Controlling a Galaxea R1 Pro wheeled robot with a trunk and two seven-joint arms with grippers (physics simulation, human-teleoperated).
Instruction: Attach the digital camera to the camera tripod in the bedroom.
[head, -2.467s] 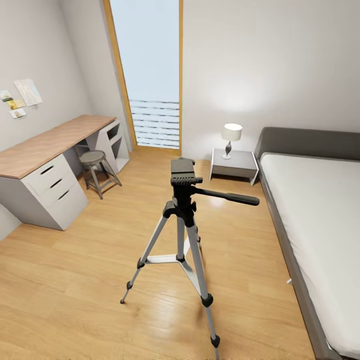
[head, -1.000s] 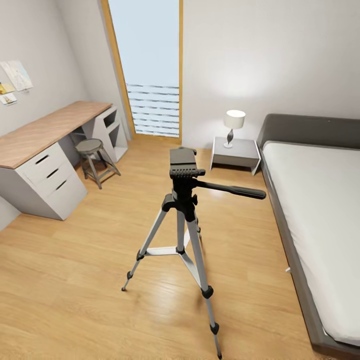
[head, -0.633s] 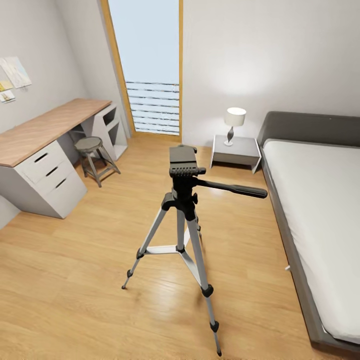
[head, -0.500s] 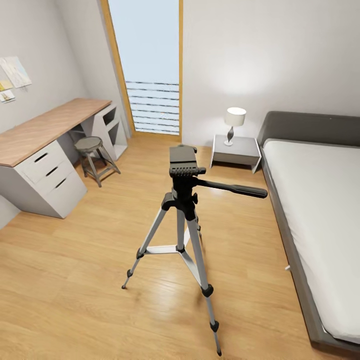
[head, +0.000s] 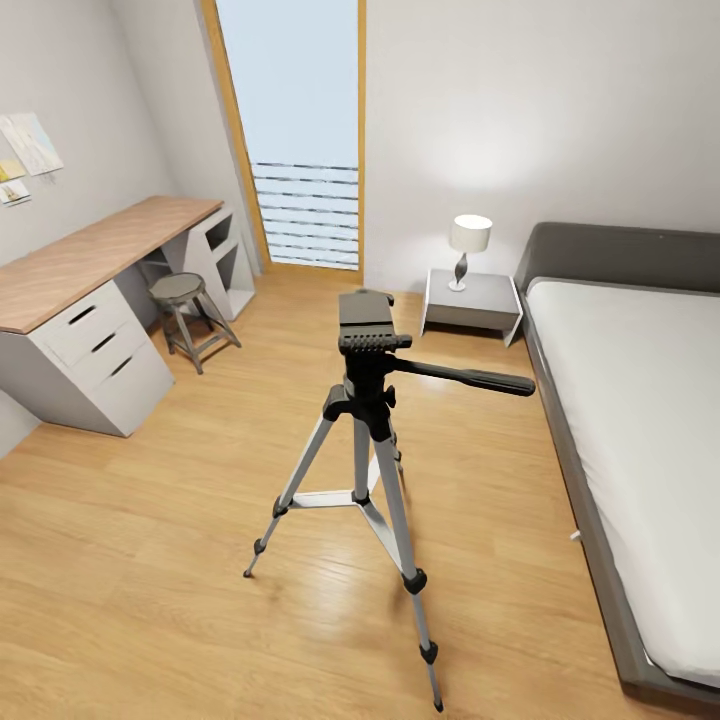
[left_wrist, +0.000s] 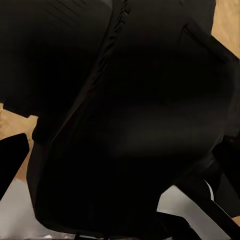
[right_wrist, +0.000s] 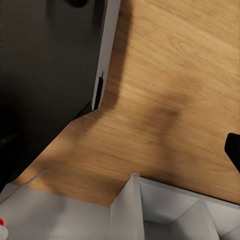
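Tripod (head: 365, 430) upright on floor (head: 150, 560); pan handle (head: 465, 378) level, pointing at bed (head: 640, 400); gripper states unreadable.

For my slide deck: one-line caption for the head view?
Camera tripod stands on the bedroom's wood floor between desk and bed.

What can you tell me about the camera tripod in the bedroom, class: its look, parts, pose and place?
The camera tripod stands upright on the light wood floor, between the desk and the bed. Three silver telescoping legs with black joints and feet spread out, braced by silver struts. Its black head carries a flat, bare mounting plate, and a long black pan handle points toward the bed. Nothing is mounted on it.
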